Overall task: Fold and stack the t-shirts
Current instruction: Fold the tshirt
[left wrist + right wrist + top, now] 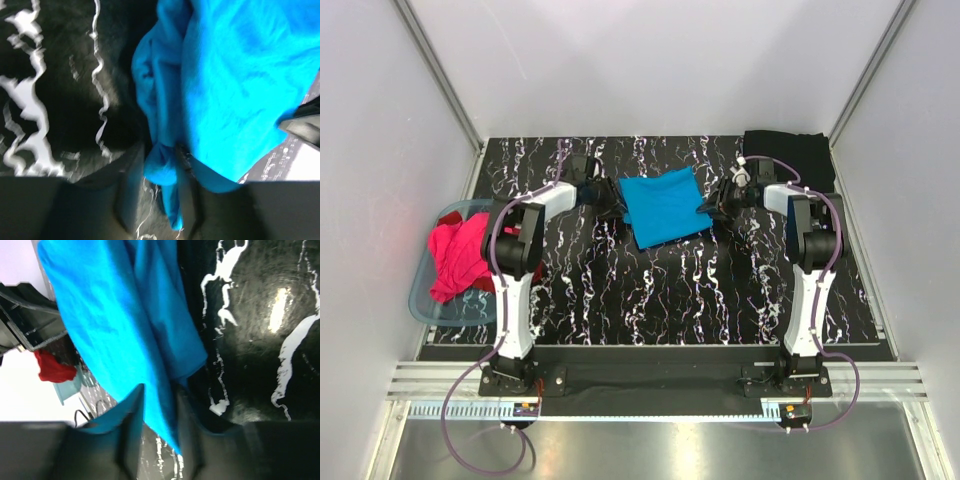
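Turquoise t-shirt (663, 205) in left tool (161, 175)

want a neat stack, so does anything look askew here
The turquoise t-shirt sits skewed, its edges slanted to the table, and its side is bunched up at the left fingers. Nothing looks spilled or damaged.

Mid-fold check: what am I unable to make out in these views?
- Top external: whatever lies under the magenta t-shirt in the tub, covered by it.
- Top external: near edge of the black t-shirt, behind the right arm.
- Left wrist: outline of the turquoise t-shirt, blurred and cut off by the frame.
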Tool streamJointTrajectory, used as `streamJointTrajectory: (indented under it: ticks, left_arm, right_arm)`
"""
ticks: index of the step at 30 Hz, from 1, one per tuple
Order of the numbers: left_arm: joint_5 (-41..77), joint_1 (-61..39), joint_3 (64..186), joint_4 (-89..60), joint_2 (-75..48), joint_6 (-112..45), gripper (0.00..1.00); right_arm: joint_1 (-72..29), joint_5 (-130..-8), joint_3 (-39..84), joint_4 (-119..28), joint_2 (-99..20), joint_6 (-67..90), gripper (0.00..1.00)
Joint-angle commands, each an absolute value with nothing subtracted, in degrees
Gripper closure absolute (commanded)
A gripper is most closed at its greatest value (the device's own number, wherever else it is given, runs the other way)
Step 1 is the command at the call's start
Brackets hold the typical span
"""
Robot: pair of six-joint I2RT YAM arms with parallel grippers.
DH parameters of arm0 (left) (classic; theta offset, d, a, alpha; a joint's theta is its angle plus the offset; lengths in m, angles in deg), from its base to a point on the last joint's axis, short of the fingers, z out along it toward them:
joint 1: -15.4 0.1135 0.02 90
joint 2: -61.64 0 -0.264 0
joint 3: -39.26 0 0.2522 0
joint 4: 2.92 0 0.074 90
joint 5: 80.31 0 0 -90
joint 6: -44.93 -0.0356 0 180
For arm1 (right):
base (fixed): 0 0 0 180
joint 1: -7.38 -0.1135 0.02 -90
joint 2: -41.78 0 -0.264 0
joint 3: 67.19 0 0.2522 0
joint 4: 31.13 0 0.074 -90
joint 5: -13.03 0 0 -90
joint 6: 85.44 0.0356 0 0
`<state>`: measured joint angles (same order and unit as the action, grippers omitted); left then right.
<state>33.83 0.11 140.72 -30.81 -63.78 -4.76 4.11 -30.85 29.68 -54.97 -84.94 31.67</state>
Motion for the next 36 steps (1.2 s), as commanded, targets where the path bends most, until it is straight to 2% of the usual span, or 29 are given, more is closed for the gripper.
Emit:
streamJointTrajectory:
  ticks: [1, 2, 4, 9, 12, 13, 16, 18, 22, 26, 28, 33, 36]
  left_arm:
    - [27.3, 1.2, 141.5, -36.5, -58.8, -6.8, 0.59]
    - [26.2, 1.3, 143.3, -38.8, -57.8, -7.4, 0.59]
    - [24.3, 1.8, 145.2, -40.4, -57.3, -9.5, 0.59]
    - [25.4, 1.8, 152.2, -44.9, -58.7, -13.8, 0.61]
    - [30.0, 1.7, 153.4, -44.7, -60.5, -15.5, 0.65]
    - [33.2, 1.6, 153.0, -44.1, -60.9, -15.8, 0.69]
    - [43.7, 0.8, 148.8, -36.5, -60.5, -16.2, 0.73]
    - [45.7, 0.0, 147.6, -34.3, -60.3, -15.6, 0.74]
    - [41.1, 0.0, 147.4, -34.8, -62.8, -16.1, 0.75]
    - [36.6, 0.5, 148.4, -35.7, -65.8, -16.4, 0.75]
    - [34.2, 0.5, 150.3, -37.6, -67.5, -16.8, 0.75]
    - [37.6, 0.6, 154.8, -38.5, -66.2, -15.5, 0.74]
    - [39.4, 0.6, 158.3, -38.0, -65.8, -14.1, 0.72]
  right_arm:
    - [3.8, -30.5, 29.7, -53.2, -80.0, 32.8, 0.58]
    - [3.9, -30.5, 29.9, -53.5, -80.5, 33.2, 0.56]
    - [3.9, -30.7, 29.4, -53.9, -81.0, 34.6, 0.58]
    - [2.4, -34.3, 23.3, -53.4, -78.6, 36.2, 0.75]
    - [0.7, -36.1, 20.1, -51.9, -76.4, 38.0, 0.80]
    - [0.3, -36.6, 19.3, -51.5, -75.1, 38.7, 0.82]
    - [-1.4, -38.1, 16.8, -50.0, -72.7, 40.4, 0.83]
    - [-2.4, -39.2, 16.0, -49.5, -72.0, 41.2, 0.81]
    - [-2.2, -41.1, 14.9, -49.6, -71.3, 41.9, 0.64]
    - [-1.2, -44.6, 15.1, -53.0, -69.1, 40.4, 0.59]
    - [-0.9, -46.8, 17.0, -56.0, -67.9, 38.8, 0.59]
    - [-1.0, -45.9, 23.5, -58.3, -68.9, 34.8, 0.76]
    - [-1.0, -43.7, 26.9, -58.4, -70.4, 33.8, 0.80]
